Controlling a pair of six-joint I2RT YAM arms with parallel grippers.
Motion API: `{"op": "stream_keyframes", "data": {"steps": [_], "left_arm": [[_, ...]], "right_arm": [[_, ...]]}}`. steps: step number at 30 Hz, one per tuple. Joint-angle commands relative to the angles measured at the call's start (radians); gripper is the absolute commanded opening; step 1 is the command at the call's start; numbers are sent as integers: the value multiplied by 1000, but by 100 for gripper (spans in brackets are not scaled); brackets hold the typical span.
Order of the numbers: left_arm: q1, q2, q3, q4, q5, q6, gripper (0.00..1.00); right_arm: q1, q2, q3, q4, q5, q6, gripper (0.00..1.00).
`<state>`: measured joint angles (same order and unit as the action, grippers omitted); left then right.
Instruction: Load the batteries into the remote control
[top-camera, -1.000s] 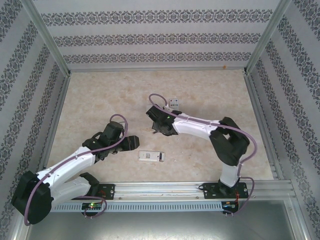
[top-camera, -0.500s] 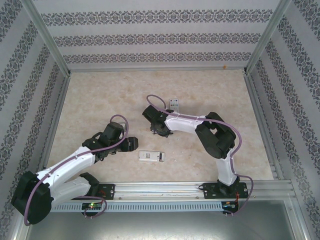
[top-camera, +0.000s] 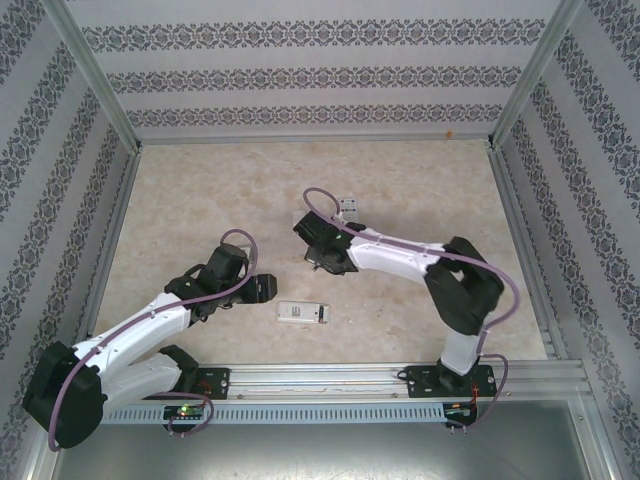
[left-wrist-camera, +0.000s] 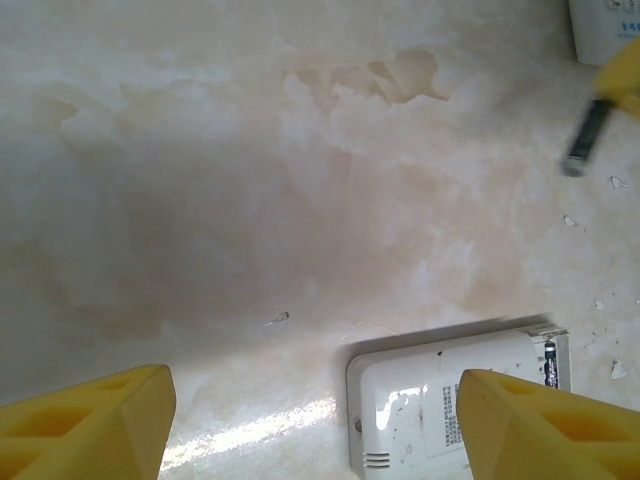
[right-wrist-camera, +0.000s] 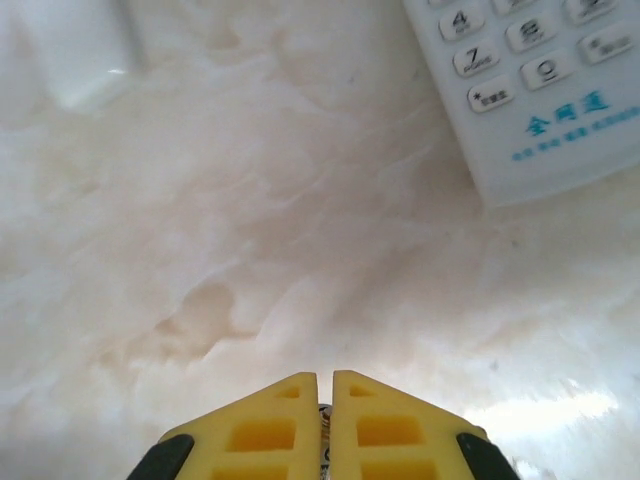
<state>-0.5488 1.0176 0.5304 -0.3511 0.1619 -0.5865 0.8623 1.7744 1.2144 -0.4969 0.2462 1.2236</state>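
A white remote control (top-camera: 302, 313) lies back-up near the table's front. In the left wrist view the remote control (left-wrist-camera: 440, 400) has a dark battery slot (left-wrist-camera: 549, 365) at its right end. My left gripper (top-camera: 262, 288) hovers just left of it, and the left gripper (left-wrist-camera: 312, 378) stands open with bare table between its fingers. My right gripper (top-camera: 322, 262) is behind the remote; the right gripper (right-wrist-camera: 325, 380) is shut on a thin battery (right-wrist-camera: 324, 425). That battery (left-wrist-camera: 586, 135) hangs dark and slim from a yellow fingertip (left-wrist-camera: 622, 78).
A second white remote (top-camera: 348, 208) lies keys-up further back; its number keys and blue lettering face up on the second remote (right-wrist-camera: 540, 80). A small white piece (right-wrist-camera: 85, 45) lies left of it. Patterned walls and metal rails enclose the marbled table (top-camera: 200, 200).
The right jaws have closed together on the battery. The right arm's elbow swung inward and back out, its gripper staying near the same spot. The left arm barely moved.
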Motion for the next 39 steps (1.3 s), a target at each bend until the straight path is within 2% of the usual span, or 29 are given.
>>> {"op": "stream_keyframes", "data": {"steps": [1,5,8,15,23,39], "left_arm": [[-2,5,-9,49,46,18,75],[1,5,-26,106,130,12,75],[2,15,-40,133,141,-14,76],[3,50,-32,145,142,-27,78],[4,39,-36,129,131,-25,80],[4,48,-46,142,127,-34,81]], "right_arm": [[75,-110,-67,-24,114,-65,9],[155,-204,-173,-46,158,-108,9],[201,-235,-231,-26,107,-149,9],[287,-167,-218,-45,70,-191,9],[297,-125,-248,-37,54,-182,10],[280,-104,-269,-55,132,-124,11]]}}
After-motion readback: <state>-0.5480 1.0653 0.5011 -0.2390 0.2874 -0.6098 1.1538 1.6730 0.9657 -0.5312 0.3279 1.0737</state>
